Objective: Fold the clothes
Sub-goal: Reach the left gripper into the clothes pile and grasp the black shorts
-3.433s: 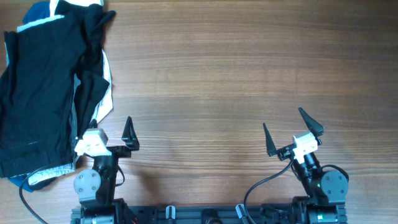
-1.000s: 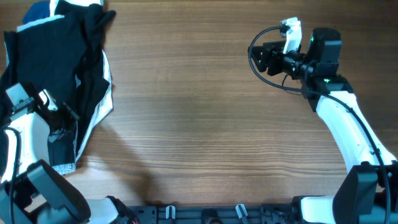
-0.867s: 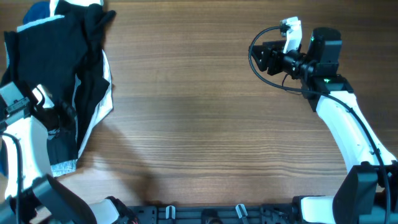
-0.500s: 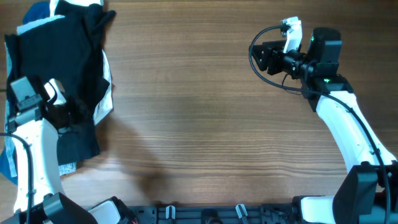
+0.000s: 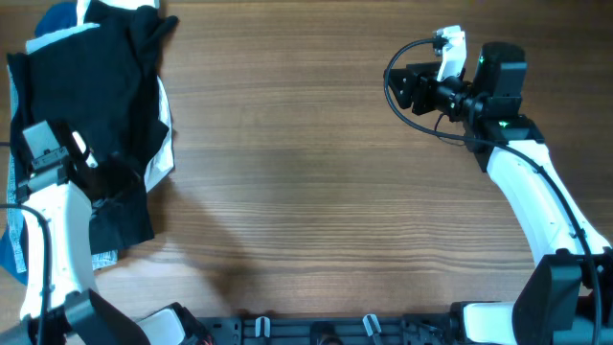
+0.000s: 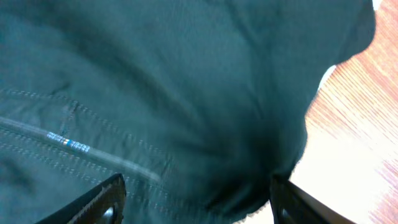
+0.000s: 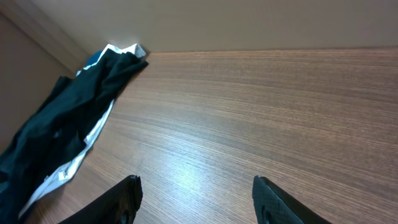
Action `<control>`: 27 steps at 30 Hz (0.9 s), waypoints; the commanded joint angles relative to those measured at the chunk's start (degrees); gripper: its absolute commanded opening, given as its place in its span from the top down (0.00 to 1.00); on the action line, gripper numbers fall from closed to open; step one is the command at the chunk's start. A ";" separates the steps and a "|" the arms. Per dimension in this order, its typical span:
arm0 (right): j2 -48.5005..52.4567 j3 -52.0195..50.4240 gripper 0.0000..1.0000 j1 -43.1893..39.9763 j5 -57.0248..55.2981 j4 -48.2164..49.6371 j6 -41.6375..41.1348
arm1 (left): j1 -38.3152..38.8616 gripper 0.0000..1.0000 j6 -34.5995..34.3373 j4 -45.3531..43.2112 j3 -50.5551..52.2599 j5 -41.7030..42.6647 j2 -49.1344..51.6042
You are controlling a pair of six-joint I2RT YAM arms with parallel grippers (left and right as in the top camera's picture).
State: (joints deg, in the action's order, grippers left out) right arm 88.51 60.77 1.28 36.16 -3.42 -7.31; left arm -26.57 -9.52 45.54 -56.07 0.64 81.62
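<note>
**1. Left jaws.** Released. The two black moulded fingers (image 6: 106, 200) stand wide apart with nothing pinched between them. They hang just over dark cloth at the near end of the heap on the desk's left side.

**2. Clothes** (image 5: 121, 217). Black shorts of matte woven fabric, soft and rumpled, lying at the desk's left edge directly under the left jaws. In the left wrist view the cloth (image 6: 186, 81) fills nearly the whole frame. It shows rows of fine stitching and a flat seam carrying a small blue-and-white tab. A rounded, drooping edge sits at right, where the wood shows. A strip of pale grey ribbed band (image 5: 102, 257) peeps from below the near flap (whether it joins that flap cannot be told).

**3. Other garments, same heap.**
- A black piece with a curved white border (image 5: 165, 129).
- A sliver of pale-blue cloth (image 5: 8, 251) at the far left margin, mostly covered.

**4. Right jaws.** Released and empty. The dark tapered fingers (image 7: 127, 198) are set well apart and held above bare wood at the far right of the desk. They are well apart from the heap and face across the desk toward it.

**5. Desk** (image 5: 316, 192). Brown wood-grain surface with fine straight lines, smooth, with a slight sheen. A plain beige wall (image 7: 249, 25) rises behind it in the right wrist view.
</note>
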 commanded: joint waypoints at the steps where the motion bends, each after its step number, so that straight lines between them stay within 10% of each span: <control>1: 0.55 1.09 0.38 -0.17 -0.57 0.17 -0.37 | 0.96 0.26 0.31 -2.60 0.70 -0.04 6.14; 12: 0.55 1.09 0.38 -0.17 -0.57 -0.13 -0.46 | 15.85 0.23 0.31 -10.19 0.68 -0.13 9.90; 23: 0.55 1.09 0.38 -0.13 -0.57 -0.52 -3.41 | 11.26 0.22 0.33 -7.98 0.70 -3.19 10.16; 27: 0.55 1.09 0.38 -0.13 -0.59 -0.70 -3.39 | 10.14 0.50 0.31 -6.25 0.70 -3.34 10.34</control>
State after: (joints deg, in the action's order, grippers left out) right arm 88.51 60.77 1.28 35.94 -3.97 -10.28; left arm -15.59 -9.15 38.59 -55.75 -1.91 91.31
